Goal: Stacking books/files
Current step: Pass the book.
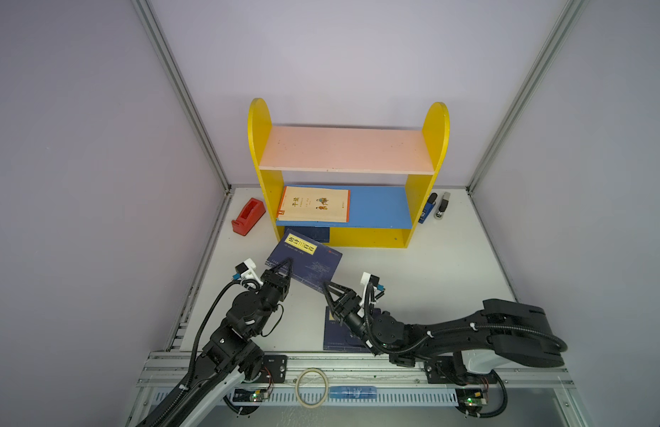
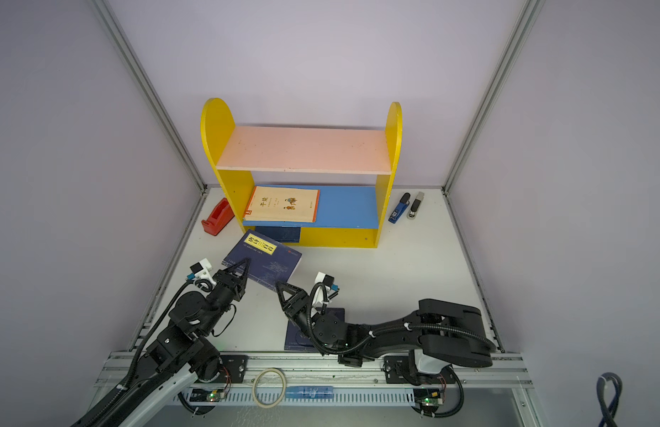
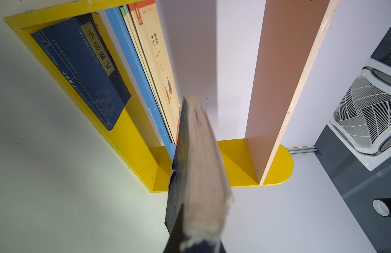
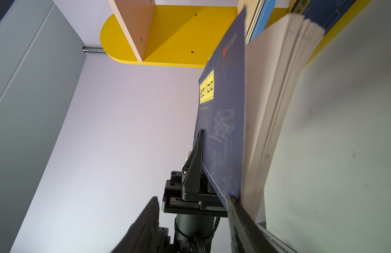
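Navy book (image 1: 306,264) held just before yellow shelf unit (image 1: 372,236), clamped in left end effector (image 1: 288,260); right end effector (image 1: 326,285) at its near corner, jaws apart. Cream books (image 1: 313,203) stacked inside unit, second navy book (image 1: 308,233) beneath; third navy book (image 1: 332,334) on surface (image 1: 432,277) farther out, seemingly yet to go.
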`<state>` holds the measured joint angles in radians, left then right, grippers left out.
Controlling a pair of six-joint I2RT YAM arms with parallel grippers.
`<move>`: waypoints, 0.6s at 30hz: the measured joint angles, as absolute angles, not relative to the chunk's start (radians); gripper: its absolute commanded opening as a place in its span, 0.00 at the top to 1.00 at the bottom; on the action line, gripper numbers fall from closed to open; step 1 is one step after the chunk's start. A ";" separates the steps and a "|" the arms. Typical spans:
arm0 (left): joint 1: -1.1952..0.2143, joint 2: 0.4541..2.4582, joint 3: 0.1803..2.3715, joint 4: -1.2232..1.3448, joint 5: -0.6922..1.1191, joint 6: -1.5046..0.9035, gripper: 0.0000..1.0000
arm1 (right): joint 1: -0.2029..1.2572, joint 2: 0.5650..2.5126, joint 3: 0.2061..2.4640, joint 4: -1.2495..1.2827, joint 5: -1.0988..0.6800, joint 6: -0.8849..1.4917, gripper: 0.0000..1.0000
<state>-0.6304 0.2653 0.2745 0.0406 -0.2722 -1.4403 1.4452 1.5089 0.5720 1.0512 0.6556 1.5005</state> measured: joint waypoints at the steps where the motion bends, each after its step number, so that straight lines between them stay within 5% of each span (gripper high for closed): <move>1: -0.630 0.255 0.275 0.031 -0.278 -1.440 1.00 | 1.454 1.507 0.567 1.052 0.663 1.501 0.49; 18: -0.616 0.113 0.307 -0.108 -0.335 -1.440 1.00 | 1.502 1.505 0.576 0.989 0.786 1.515 0.44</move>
<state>-0.6159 0.1135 0.3069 -0.1081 -0.3351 -1.4403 1.5024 1.5047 0.5762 0.9886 0.7860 1.5146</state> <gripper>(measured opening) 0.124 0.557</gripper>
